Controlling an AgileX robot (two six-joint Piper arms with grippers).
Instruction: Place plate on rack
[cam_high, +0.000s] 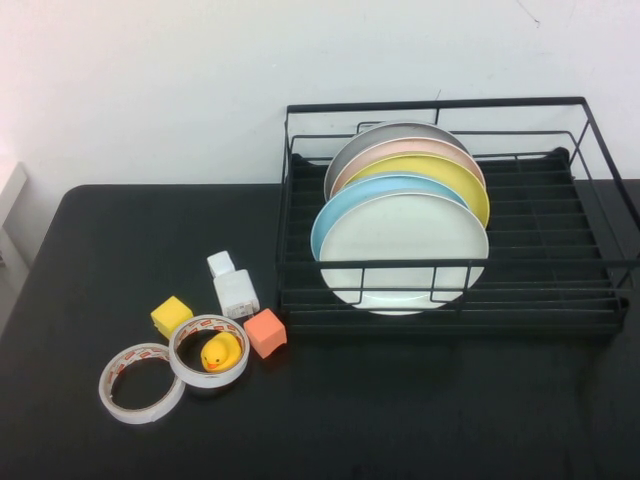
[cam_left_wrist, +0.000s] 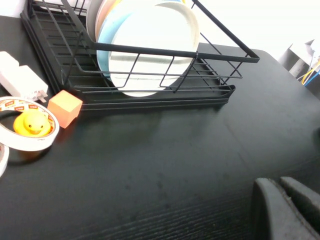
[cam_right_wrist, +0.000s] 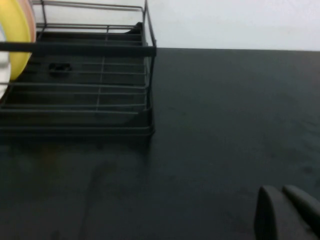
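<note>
The white plate (cam_high: 403, 250) stands on edge at the front of a row of plates in the black wire rack (cam_high: 560, 262). Behind it stand a light blue, a yellow, a pink and a grey plate. The left wrist view shows the white plate (cam_left_wrist: 155, 47) behind the rack's front rail (cam_left_wrist: 210, 54). My left gripper (cam_left_wrist: 280, 192) is shut and empty, high over the black table, well short of the rack. My right gripper (cam_right_wrist: 282, 200) is shut and empty, over bare table beside the rack's right end (cam_right_wrist: 148, 70). Neither gripper shows in the high view.
Left of the rack lie two tape rolls (cam_high: 142, 383), one with a yellow rubber duck (cam_high: 220, 353) in it, an orange cube (cam_high: 265, 332), a yellow cube (cam_high: 171, 316) and a white charger (cam_high: 235, 293). The rack's right half holds no plates.
</note>
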